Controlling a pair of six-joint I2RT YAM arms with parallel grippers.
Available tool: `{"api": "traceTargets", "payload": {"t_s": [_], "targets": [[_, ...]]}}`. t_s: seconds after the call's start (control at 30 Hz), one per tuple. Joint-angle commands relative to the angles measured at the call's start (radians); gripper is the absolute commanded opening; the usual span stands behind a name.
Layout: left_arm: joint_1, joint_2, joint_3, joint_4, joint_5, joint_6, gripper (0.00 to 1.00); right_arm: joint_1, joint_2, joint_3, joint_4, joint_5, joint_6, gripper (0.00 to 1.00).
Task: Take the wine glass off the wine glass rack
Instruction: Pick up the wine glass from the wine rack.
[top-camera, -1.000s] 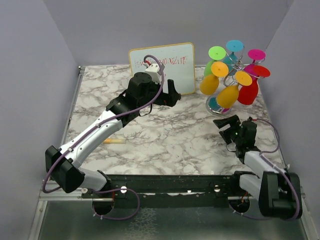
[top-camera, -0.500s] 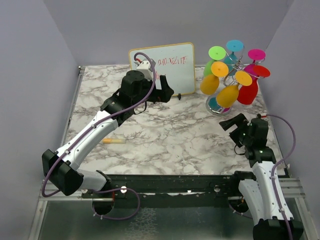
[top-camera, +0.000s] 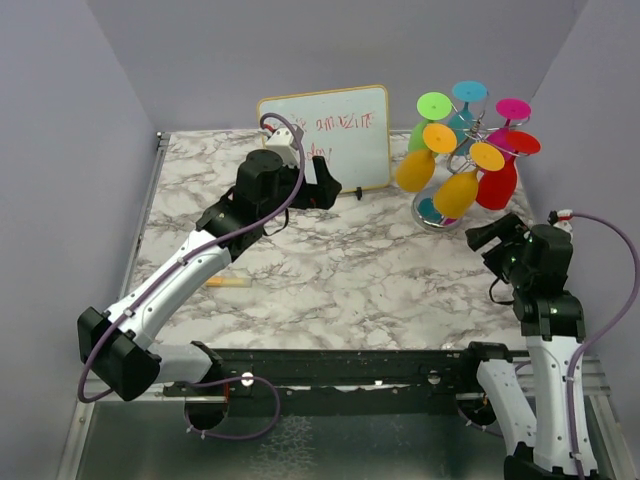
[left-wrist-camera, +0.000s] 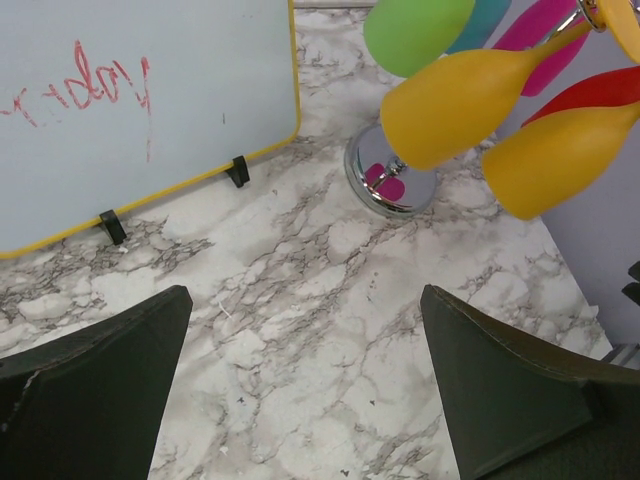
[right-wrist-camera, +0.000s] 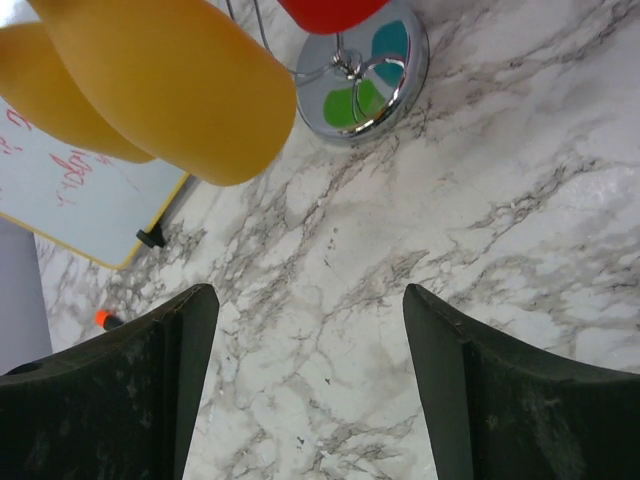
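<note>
Top external view: the right arm has risen and swung toward the wine glass rack (top-camera: 437, 211), bringing the right gripper (top-camera: 486, 236) near its base, jaws wide and empty. The left gripper (top-camera: 332, 190), equally wide, has edged farther left, well apart from the rack. Every glass hangs there untouched, and the nearest yellow wine glass (top-camera: 455, 192) seems the likely pick.

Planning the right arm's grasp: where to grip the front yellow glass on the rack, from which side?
Probably the bowl of the front yellow glass, coming from the near side with the right pincer. It hangs upside down, tilted outward, bowl lowest and exposed; its foot sits up in the wine glass rack, and the red glass hangs close beside it.
</note>
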Motion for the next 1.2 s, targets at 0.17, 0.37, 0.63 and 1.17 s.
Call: {"api": "traceTargets", "payload": {"t_s": [0.17,0.37,0.63,1.17], "targets": [[0.004,-0.023,-0.015,0.016,-0.012,0.011,0.99,-0.003,0.09,0.249,-0.016,-0.171,-0.137,0.78],[0.006,-0.016,0.004,-0.013,0.05,0.034,0.99,-0.004,0.224,0.406,-0.025,-0.177,-0.093,0.76],[0.007,-0.022,0.004,-0.025,0.083,0.028,0.99,-0.004,0.375,0.516,0.008,-0.102,-0.057,0.74],[0.011,0.004,0.005,-0.033,0.139,0.009,0.99,-0.074,0.502,0.574,0.094,-0.252,-0.033,0.68]]}}
